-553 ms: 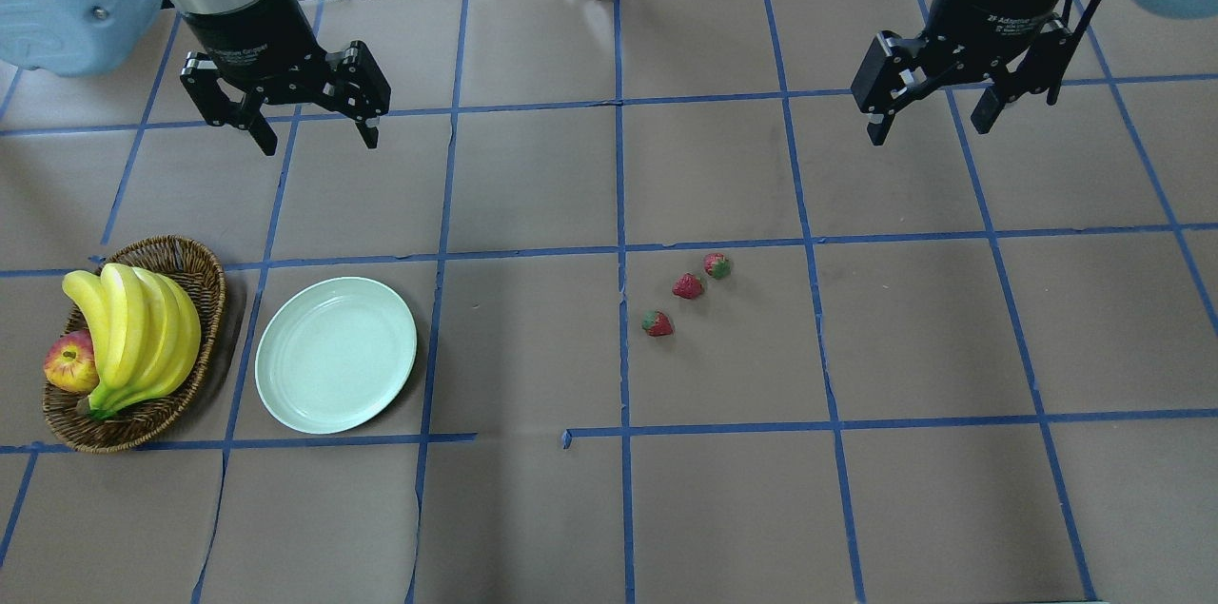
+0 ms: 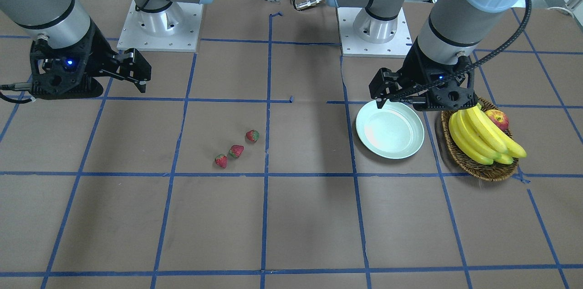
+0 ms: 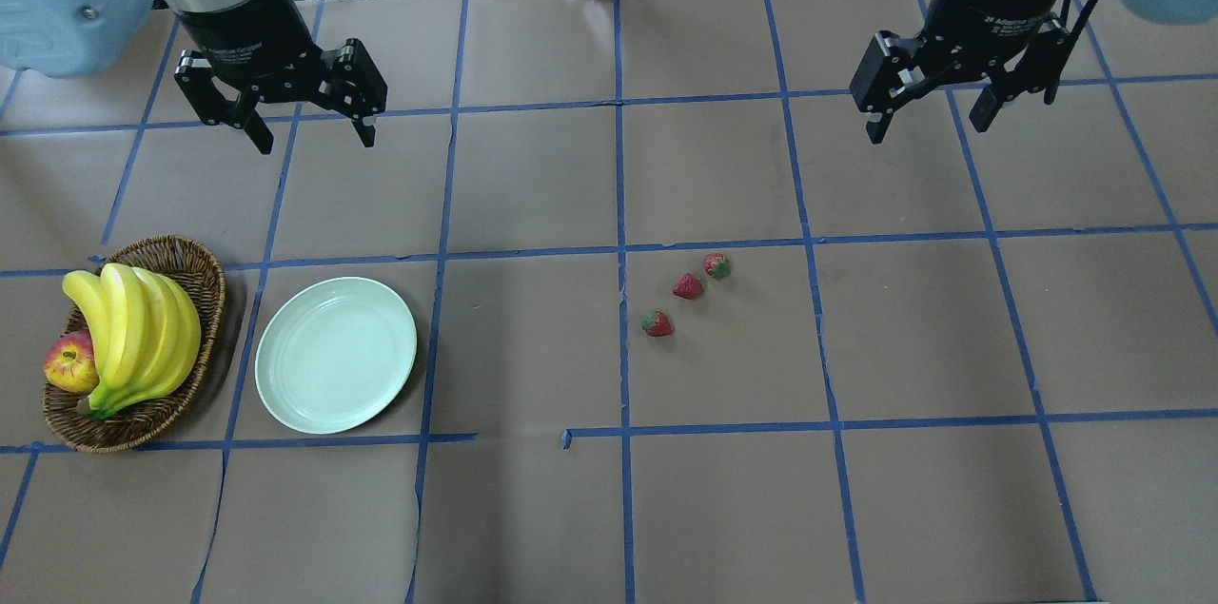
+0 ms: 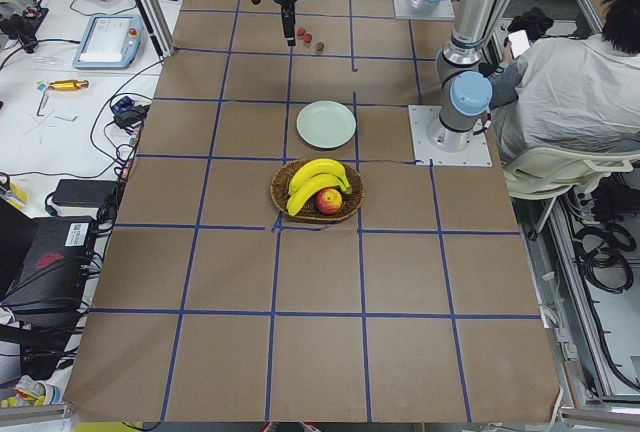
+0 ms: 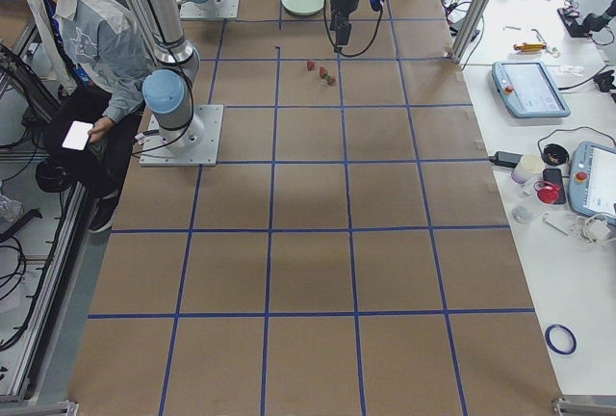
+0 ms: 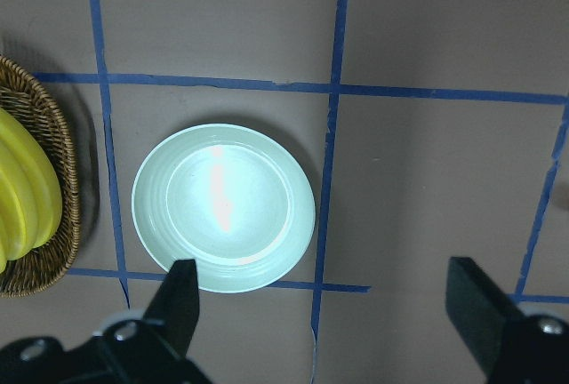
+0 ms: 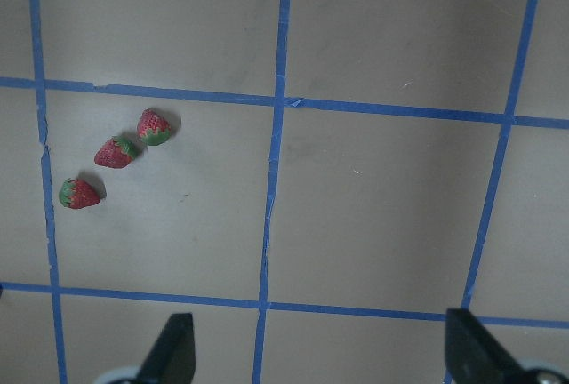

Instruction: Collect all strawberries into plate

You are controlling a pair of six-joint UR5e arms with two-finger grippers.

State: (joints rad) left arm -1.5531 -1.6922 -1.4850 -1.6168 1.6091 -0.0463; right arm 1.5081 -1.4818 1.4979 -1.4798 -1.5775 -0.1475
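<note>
Three small red strawberries lie in a short diagonal row on the brown table: one (image 3: pixel 717 265), one (image 3: pixel 687 286) and one (image 3: pixel 657 323). They also show in the right wrist view (image 7: pixel 116 152) and the front view (image 2: pixel 236 150). The pale mint plate (image 3: pixel 335 355) sits empty at the left, also in the left wrist view (image 6: pixel 223 207). My left gripper (image 3: pixel 312 130) is open and empty, high above the table behind the plate. My right gripper (image 3: pixel 929 121) is open and empty, high at the far right, well away from the strawberries.
A brown wicker basket (image 3: pixel 195 269) with bananas (image 3: pixel 133 333) and an apple (image 3: pixel 68 362) stands just left of the plate. Blue tape lines grid the table. Cables and devices lie beyond the far edge. A person (image 4: pixel 575 82) sits beside the robot base.
Both grippers have stayed in place. The strawberries, plate and basket have not moved.
</note>
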